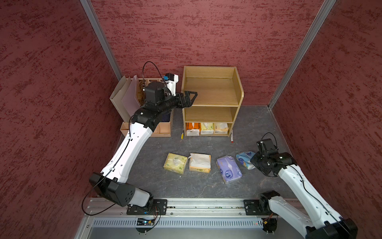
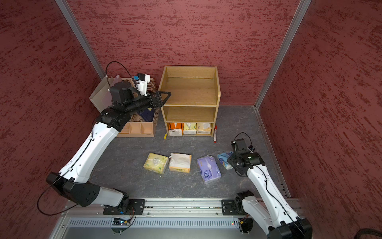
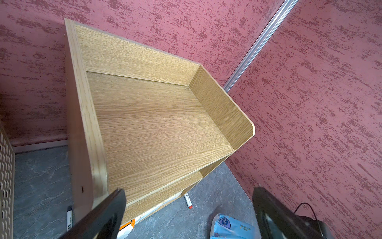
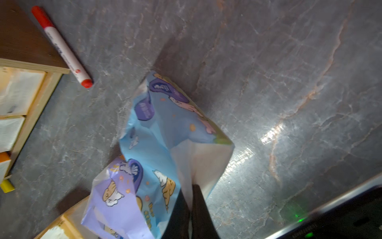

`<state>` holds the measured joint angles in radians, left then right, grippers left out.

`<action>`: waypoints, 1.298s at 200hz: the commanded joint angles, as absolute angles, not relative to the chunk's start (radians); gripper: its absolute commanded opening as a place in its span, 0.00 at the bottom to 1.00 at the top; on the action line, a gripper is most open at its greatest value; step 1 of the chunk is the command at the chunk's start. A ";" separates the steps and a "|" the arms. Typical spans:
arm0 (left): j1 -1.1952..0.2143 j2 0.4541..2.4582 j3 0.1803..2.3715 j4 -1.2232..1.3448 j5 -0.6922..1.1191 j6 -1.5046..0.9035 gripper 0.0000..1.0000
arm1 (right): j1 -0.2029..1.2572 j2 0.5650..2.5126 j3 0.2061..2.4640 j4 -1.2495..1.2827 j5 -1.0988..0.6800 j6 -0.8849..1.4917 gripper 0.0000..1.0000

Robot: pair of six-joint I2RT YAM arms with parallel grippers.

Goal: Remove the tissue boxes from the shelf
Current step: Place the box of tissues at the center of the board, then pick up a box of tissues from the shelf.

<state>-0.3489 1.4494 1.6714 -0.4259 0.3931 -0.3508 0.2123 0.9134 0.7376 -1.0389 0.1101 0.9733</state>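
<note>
The light-wood shelf (image 1: 213, 99) stands at the back; its top and middle tiers are bare. Its bottom tier holds three tissue boxes: orange (image 1: 192, 128), pale yellow (image 1: 206, 127) and beige (image 1: 221, 127). In front, on the table, lie a pale yellow pack (image 1: 175, 163), a tan-orange one with white tissue (image 1: 199, 162) and a purple one (image 1: 229, 169). My right gripper (image 4: 191, 191) is shut on the wrapper end of the light blue pack (image 4: 165, 128), beside the purple one. My left gripper (image 3: 188, 217) is open and empty over the shelf's top left front corner.
A light tan slotted organizer (image 1: 163, 132) with card dividers stands left of the shelf, under my left arm. A red marker (image 1: 231, 136) lies by the shelf's right foot and a yellow one (image 1: 182, 135) by its left. Red walls enclose three sides.
</note>
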 commanded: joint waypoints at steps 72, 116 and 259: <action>-0.341 1.447 1.646 -0.412 0.392 -0.389 1.00 | 0.208 0.785 0.787 -1.061 0.090 1.054 0.70; -0.268 1.465 1.653 -0.430 0.408 -0.454 1.00 | 0.209 0.746 0.792 -0.752 -0.042 1.011 0.70; -0.269 1.589 1.759 -0.557 0.498 -0.400 1.00 | 0.643 1.653 0.785 0.654 0.083 1.280 0.66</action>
